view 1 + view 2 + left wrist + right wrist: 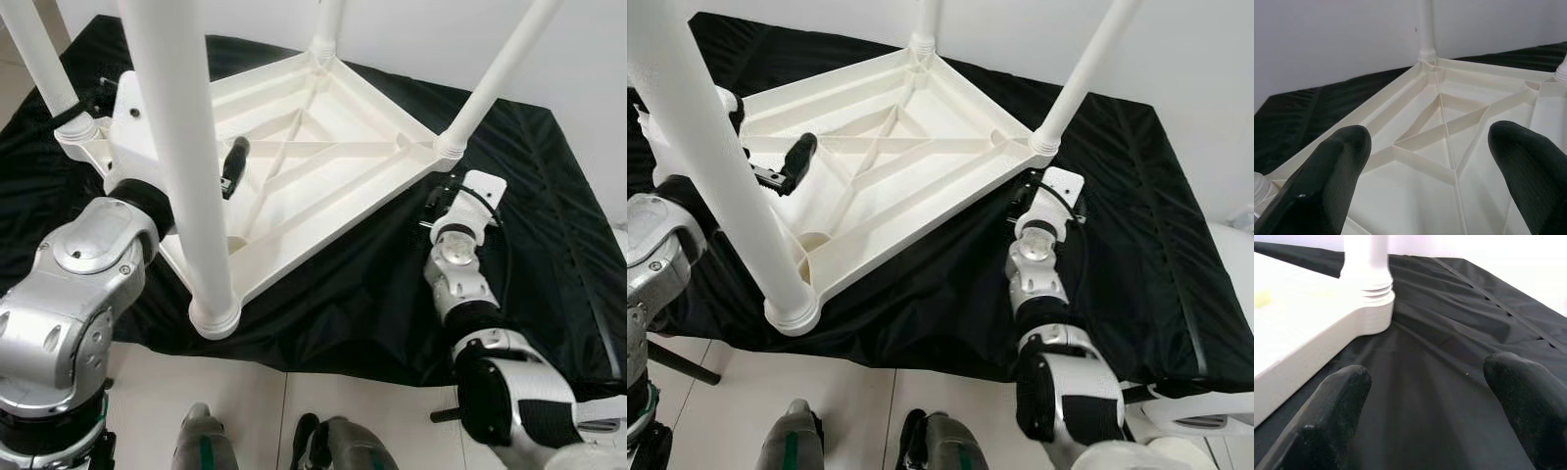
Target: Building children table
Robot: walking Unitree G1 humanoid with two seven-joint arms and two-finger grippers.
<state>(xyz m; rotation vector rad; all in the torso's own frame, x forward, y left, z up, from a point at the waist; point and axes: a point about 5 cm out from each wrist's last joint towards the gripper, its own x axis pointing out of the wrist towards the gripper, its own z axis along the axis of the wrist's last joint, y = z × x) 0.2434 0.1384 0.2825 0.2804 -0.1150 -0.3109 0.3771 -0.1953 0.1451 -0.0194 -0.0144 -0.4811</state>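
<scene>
Left tool (1430,171), fingers spread, hovers over the inverted table (323,157), its 4 legs up. Right tool (1425,406), also spread, beside its corner. Probably light, stiff plastic; grip the rim.

Lighting is bright, even and diffuse. The white table (323,166) nears overexposure in the right wrist view. The black cloth (529,206) shows soft sheen. Near fingers (1327,181) are blurred; shadows are faint.
</scene>
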